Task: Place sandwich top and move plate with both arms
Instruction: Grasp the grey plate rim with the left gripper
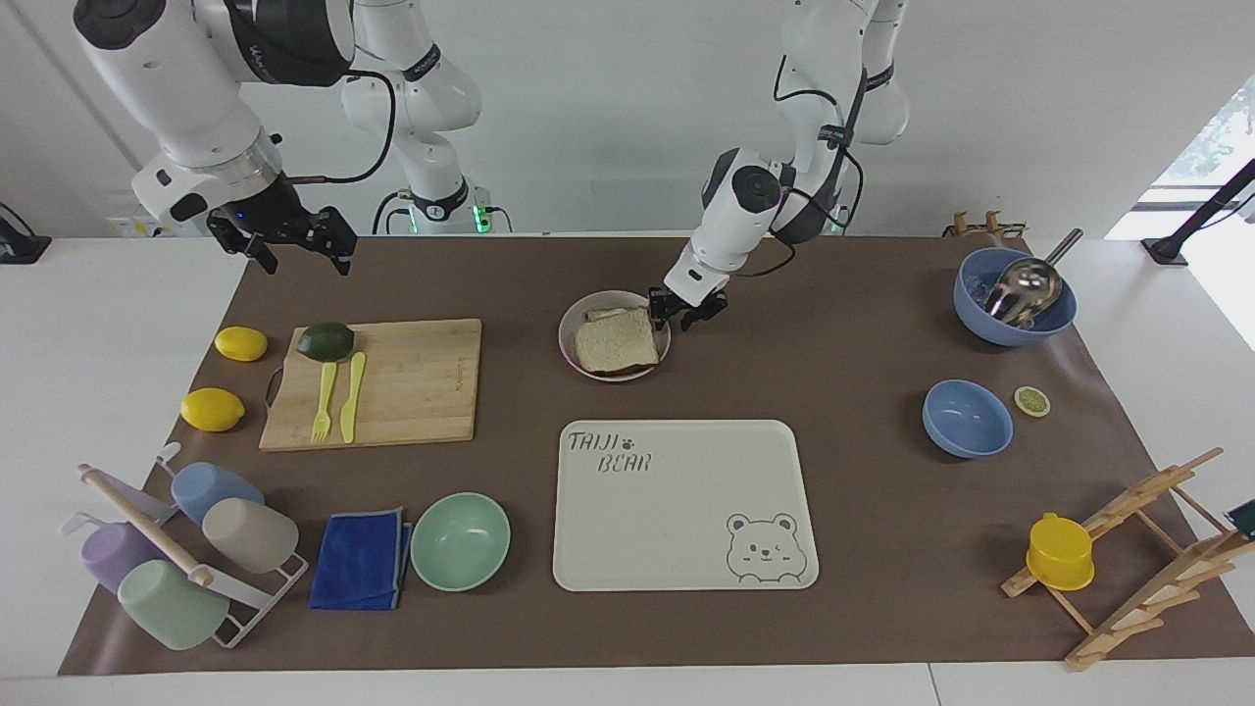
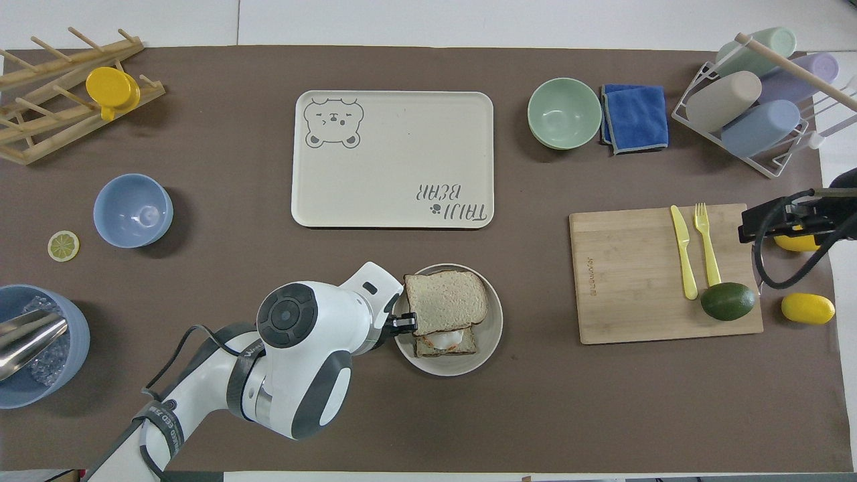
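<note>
The plate [image 1: 566, 338] stands at the table's middle, nearer to the robots than the cream tray. On it the sandwich top [image 1: 616, 341] lies over a toast slice with egg [image 2: 443, 342], shifted a little so that the egg shows. My left gripper [image 1: 683, 314] is low at the plate's rim on the left arm's side, open, one finger over the plate and one outside it; it also shows in the overhead view [image 2: 402, 323]. My right gripper [image 1: 304, 257] is open and empty, raised over a lemon beside the cutting board [image 2: 753, 226].
The cream bear tray [image 1: 686, 510] lies farther from the robots than the plate. A cutting board [image 1: 412, 382] with avocado, knife and fork, two lemons, a mint bowl [image 1: 460, 541], a blue cloth and a cup rack are toward the right arm's end. Blue bowls and a wooden rack are toward the left arm's end.
</note>
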Robot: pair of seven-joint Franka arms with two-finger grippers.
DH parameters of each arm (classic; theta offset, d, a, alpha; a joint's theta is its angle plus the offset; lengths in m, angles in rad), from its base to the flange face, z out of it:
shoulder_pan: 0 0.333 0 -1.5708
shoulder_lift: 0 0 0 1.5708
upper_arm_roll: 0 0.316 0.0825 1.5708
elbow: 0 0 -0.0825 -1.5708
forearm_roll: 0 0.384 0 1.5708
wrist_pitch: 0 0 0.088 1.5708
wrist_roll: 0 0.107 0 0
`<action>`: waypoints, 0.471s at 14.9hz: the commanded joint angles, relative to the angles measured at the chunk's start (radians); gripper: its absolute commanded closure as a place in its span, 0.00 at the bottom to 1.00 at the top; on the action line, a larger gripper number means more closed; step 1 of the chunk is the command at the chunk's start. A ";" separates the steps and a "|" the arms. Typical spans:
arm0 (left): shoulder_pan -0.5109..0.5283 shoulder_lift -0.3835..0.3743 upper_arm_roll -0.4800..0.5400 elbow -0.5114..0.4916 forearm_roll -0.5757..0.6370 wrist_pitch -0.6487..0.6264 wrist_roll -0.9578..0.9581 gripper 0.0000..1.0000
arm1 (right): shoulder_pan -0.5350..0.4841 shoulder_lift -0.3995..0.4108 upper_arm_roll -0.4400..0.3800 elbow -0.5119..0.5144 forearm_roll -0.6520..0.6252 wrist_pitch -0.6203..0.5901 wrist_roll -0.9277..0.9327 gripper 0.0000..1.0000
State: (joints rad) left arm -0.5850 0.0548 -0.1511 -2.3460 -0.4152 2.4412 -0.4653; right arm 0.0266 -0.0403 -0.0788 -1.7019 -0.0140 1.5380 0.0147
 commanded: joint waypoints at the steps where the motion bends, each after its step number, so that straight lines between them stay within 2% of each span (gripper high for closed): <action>1: -0.021 -0.001 0.016 -0.013 -0.017 0.027 -0.009 0.57 | -0.025 0.017 0.007 0.027 -0.015 -0.026 -0.027 0.00; 7: -0.022 0.014 0.016 -0.013 -0.028 0.050 -0.010 0.70 | -0.024 0.014 0.014 0.030 -0.008 -0.010 -0.050 0.00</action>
State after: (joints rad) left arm -0.5850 0.0600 -0.1497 -2.3461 -0.4212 2.4564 -0.4690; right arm 0.0110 -0.0315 -0.0769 -1.6899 -0.0180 1.5338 -0.0071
